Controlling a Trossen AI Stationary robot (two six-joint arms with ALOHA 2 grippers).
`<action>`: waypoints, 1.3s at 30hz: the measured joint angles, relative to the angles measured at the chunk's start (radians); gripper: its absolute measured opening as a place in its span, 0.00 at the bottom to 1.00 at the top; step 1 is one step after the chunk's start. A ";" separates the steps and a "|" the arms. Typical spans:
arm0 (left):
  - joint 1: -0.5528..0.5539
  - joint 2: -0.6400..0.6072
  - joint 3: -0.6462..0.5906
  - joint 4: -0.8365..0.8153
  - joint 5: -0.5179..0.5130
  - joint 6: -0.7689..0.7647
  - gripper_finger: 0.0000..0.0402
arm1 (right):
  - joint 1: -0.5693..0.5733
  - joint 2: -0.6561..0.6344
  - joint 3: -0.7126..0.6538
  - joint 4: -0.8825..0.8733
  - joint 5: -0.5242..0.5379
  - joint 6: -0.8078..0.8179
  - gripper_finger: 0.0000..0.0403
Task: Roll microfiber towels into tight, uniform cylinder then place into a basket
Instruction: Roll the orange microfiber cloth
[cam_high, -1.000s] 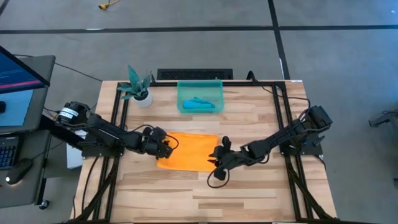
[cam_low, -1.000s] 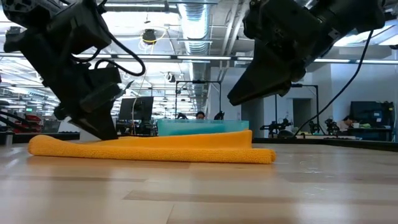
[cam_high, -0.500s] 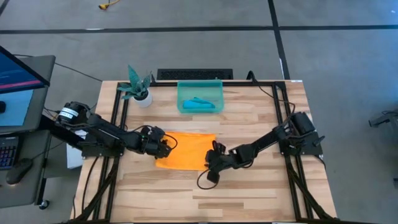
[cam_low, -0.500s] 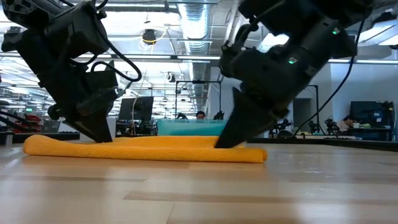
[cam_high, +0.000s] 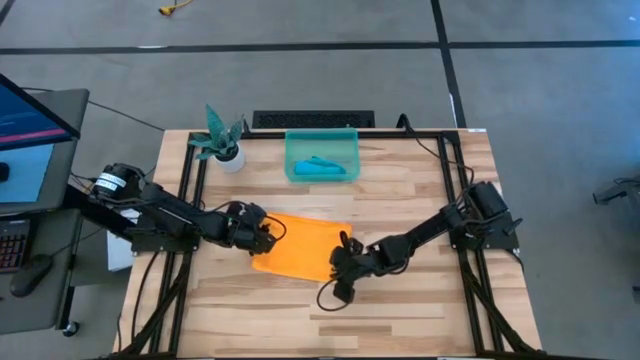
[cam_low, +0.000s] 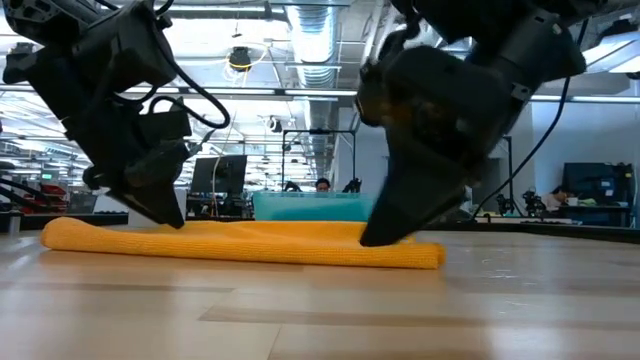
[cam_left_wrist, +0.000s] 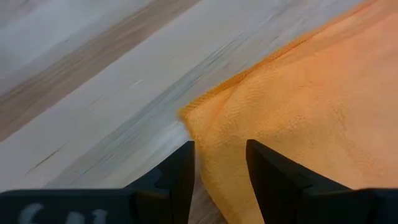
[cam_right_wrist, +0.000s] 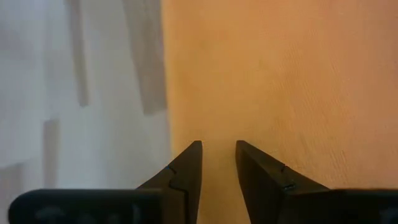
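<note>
Orange-yellow towel (cam_high: 298, 242) with a fine woven texture lies on the pale wood table (cam_high: 400, 310), striped with darker planks; a teal-blue towel (cam_high: 321, 166) sits in the translucent teal-green basket (cam_high: 292, 160); both arms are black; white pot (cam_high: 231, 157), teal plant

Open-plan lab — ceiling ducts (cam_low: 310, 30), strip lights, monitor benches (cam_low: 220, 175).
</note>
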 joint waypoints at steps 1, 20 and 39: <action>-0.002 0.000 0.000 0.008 0.001 0.009 0.34 | 0.000 -0.002 0.008 0.001 0.001 -0.012 0.30; -0.152 -0.003 0.001 0.389 0.139 0.238 0.34 | -0.082 -0.305 0.053 -0.333 0.280 -0.166 0.30; -0.136 0.192 0.051 0.460 0.293 0.297 0.34 | -0.212 -0.044 0.054 -0.424 0.137 -0.201 0.30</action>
